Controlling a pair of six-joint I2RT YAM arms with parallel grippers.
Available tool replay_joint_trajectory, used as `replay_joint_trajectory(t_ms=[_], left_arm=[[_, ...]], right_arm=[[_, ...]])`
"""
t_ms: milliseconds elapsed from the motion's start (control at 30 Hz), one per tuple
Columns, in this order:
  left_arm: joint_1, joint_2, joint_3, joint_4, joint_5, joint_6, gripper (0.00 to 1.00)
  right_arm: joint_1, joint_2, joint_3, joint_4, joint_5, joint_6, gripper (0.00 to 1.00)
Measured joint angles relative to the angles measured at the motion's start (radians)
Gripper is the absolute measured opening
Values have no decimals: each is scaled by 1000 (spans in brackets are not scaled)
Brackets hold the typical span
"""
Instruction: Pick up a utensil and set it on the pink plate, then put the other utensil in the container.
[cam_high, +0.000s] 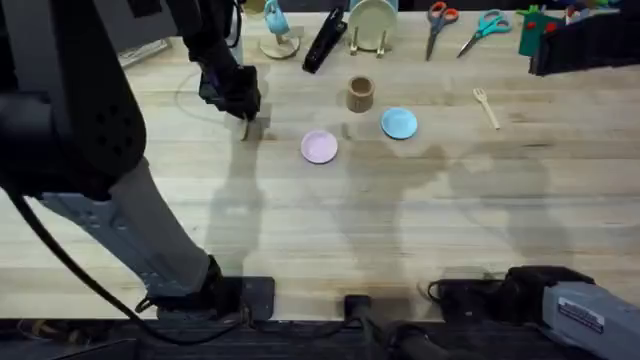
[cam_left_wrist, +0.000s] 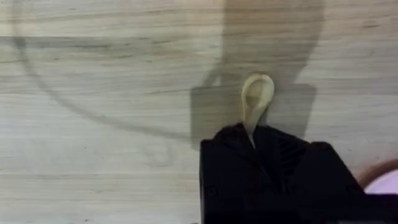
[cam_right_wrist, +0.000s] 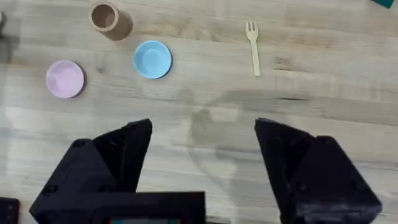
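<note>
Wooden spoon (cam_left_wrist: 257, 99) sits clamped by its handle in the left tool (cam_high: 243, 115), left of the bare pink plate (cam_high: 319, 147). Container (cam_high: 360, 94) stands unfilled; fork (cam_high: 487, 107) lies untouched on the counter (cam_high: 330, 220). Right tool (cam_right_wrist: 202, 149) gapes wide, holding nothing.

Spoon (cam_left_wrist: 257, 99) handle hidden between black fingers (cam_left_wrist: 230, 168) of left gripper (cam_left_wrist: 252, 146). Pink plate (cam_left_wrist: 387, 183) cut off at wrist view's edge. Fork (cam_high: 487, 107) prongs too small to count overhead.
</note>
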Motion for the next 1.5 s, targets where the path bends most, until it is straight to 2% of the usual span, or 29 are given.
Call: replay_joint_trajectory(t_ms=[300, 433, 600, 800, 933, 1233, 1333, 1500], left_arm=[[0, -4, 0, -19, 0, 0, 43], [1, -35, -27, -64, 8, 0, 40], [1, -151, -38, -104, 20, 0, 41], [-10, -294, -38, -203, 41, 0, 41], [-69, -307, -38, -242, 41, 0, 41], [-309, -307, -38, -213, 46, -12, 41], [-363, -307, -38, -186, 48, -29, 41], [-417, -307, -38, -150, 48, -60, 40]], right_arm=[[0, 0, 0, 0, 0, 0, 996], [0, 0, 0, 0, 0, 0, 996], [0, 0, 0, 0, 0, 0, 996], [0, 0, 0, 0, 0, 0, 996], [0, 0, 0, 0, 0, 0, 996], [0, 0, 0, 0, 0, 0, 995], [0, 0, 0, 0, 0, 0, 995], [0, 0, 0, 0, 0, 0, 996]])
